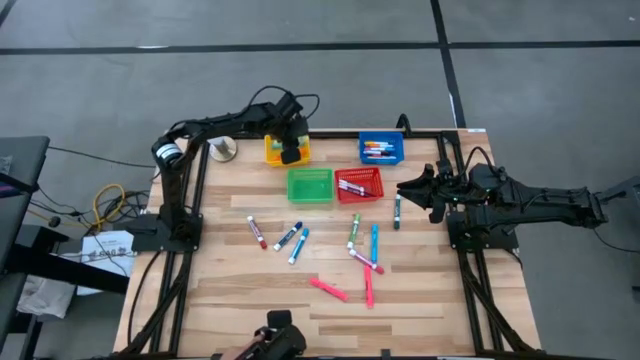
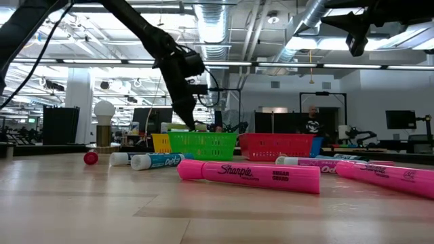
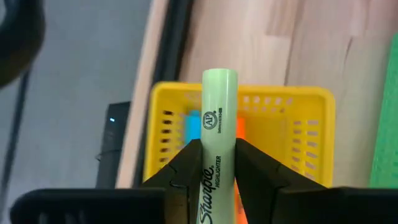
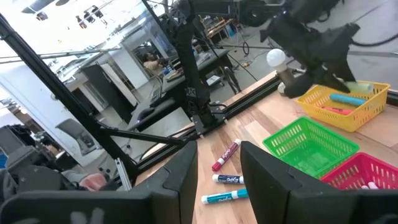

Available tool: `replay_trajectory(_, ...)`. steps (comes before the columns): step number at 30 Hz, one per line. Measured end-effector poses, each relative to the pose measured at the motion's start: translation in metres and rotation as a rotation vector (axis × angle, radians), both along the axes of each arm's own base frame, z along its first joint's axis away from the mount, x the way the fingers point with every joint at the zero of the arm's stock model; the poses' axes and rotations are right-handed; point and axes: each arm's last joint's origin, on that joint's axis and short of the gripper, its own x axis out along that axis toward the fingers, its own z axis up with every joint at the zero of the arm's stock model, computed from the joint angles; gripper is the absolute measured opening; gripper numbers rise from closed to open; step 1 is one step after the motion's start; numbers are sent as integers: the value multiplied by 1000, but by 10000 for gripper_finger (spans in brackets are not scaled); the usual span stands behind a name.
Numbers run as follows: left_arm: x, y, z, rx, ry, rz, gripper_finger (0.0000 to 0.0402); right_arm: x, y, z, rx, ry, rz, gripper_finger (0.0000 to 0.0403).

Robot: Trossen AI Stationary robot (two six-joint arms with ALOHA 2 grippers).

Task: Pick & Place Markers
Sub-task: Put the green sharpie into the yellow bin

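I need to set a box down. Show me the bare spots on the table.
Bare: the near left corner, left of the pink markers, and the near right corner. Crowded: the middle, with scattered markers, and the far edge, with the yellow basket under the left gripper.

Grey floor (image 1: 330, 25) surrounds the wooden bench (image 1: 230, 290); bright ceiling lights (image 2: 210, 27) and exposed ducts (image 2: 308, 17) hang overhead.

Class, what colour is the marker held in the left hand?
Pale green marker, held in the left hand; best seen in the left wrist view.
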Motion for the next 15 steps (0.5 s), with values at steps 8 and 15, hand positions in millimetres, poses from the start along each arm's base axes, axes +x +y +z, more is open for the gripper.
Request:
replay_trajectory(8, -7, 5, -12, -57, 52, 17, 84, 0, 0, 0, 0, 0, 0, 111)
replay_trajectory(15, -12, 11, -12, -106, 12, 13, 85, 0, 0, 0, 0, 0, 0, 111)
